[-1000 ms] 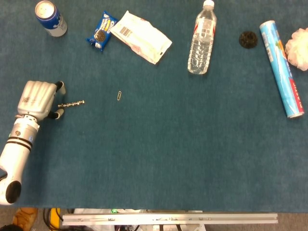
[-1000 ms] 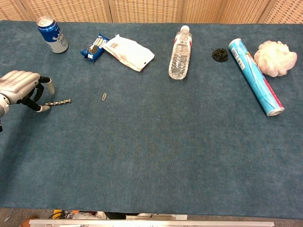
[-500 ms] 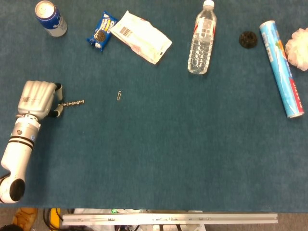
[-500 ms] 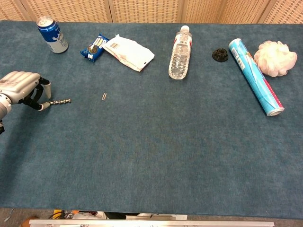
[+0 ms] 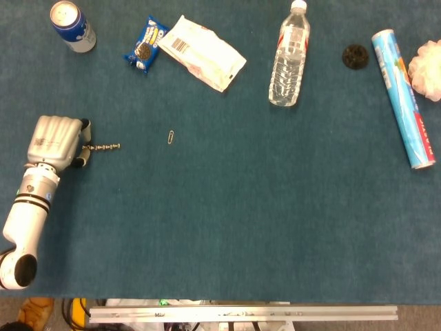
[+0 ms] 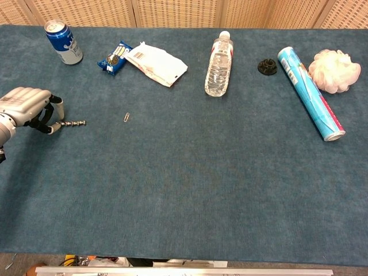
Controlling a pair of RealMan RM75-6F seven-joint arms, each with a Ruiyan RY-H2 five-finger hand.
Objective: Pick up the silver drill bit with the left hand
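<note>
Left hand (image 5: 56, 141) closing on the near end of the silver spiral drill bit (image 5: 105, 147).

The white left hand is sitting at the bench's (image 5: 227, 221) left edge, its white-tipped fingers (image 5: 85, 126) curling round the end of the bit, which is lying flat on the blue cloth and pointing right. A small paper clip (image 5: 169, 136) is lying near the bit's tip. Farther back are resting a blue soda can (image 5: 72, 26), a blue cookie packet (image 5: 146, 45) and a clear plastic water bottle (image 5: 289, 56).
</note>
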